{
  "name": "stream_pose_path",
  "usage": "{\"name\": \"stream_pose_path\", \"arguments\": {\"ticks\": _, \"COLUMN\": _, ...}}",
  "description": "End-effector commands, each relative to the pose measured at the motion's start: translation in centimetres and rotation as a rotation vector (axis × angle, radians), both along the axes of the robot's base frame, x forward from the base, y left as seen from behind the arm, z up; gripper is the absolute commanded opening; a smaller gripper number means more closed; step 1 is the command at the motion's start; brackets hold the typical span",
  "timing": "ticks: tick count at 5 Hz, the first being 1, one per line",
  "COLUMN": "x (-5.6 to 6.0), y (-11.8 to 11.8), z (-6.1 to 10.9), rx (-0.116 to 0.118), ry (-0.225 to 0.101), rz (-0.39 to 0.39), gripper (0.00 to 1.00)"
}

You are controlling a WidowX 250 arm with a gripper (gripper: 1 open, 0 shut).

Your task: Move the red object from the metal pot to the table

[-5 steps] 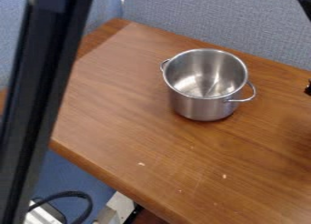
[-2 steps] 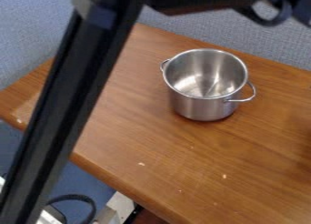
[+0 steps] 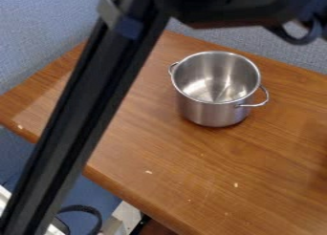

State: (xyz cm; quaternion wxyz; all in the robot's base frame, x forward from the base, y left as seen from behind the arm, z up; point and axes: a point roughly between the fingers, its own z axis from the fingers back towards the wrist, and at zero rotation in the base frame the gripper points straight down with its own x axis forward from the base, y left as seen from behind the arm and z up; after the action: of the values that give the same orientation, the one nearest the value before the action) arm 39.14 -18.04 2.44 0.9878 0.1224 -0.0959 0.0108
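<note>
We look first for the small red object, and we cannot find it: the shiny round stainless-steel pot (image 3: 220,88) shows only a bare, reflective bottom, and no red shows on the visible stretch of the brown wooden table (image 3: 153,153) either. Where the object sits now we cannot say from this view.

Since we see nothing of it, we can say little about how it will handle. For any small piece, we would judge opposite flat sides the safest place to take hold.

The pot stands upright toward the far right of the table, its straight walls ending in two small loop handles at the rim, one on the left and one on the right. Those walls would hem in any reach into the pot, so we think a steep approach from above suits best.

The black robot arm (image 3: 96,124) crosses the picture as a dark diagonal, with its bulky upper part along the top edge. The gripper itself is out of sight; by the recorded opening its jaws are closed, though what they might hold we cannot tell.

Open wood lies in front of and left of the pot, bounded by the near edge and the left corner.
</note>
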Motion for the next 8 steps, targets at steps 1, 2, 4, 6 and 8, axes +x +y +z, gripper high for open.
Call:
{"name": "stream_pose_path", "arguments": {"ticks": 1, "x": 0.1, "y": 1.4, "z": 0.3, "rx": 0.019, "ry": -0.013, "rz": 0.047, "gripper": 1.0}}
{"name": "stream_pose_path", "arguments": {"ticks": 2, "x": 0.1, "y": 2.2, "z": 0.3, "rx": 0.046, "ry": -0.013, "rz": 0.072, "gripper": 1.0}}
{"name": "stream_pose_path", "arguments": {"ticks": 4, "x": 0.1, "y": 4.5, "z": -0.2, "rx": 0.11, "ry": -0.014, "rz": 0.146, "gripper": 0.0}}
{"name": "stream_pose_path", "arguments": {"ticks": 6, "x": -0.5, "y": 8.4, "z": 1.2, "rx": 0.157, "ry": -0.02, "rz": 0.29, "gripper": 0.0}}
{"name": "stream_pose_path", "arguments": {"ticks": 8, "x": -2.0, "y": 16.5, "z": 3.0, "rx": 0.168, "ry": 0.004, "rz": 0.452, "gripper": 0.0}}
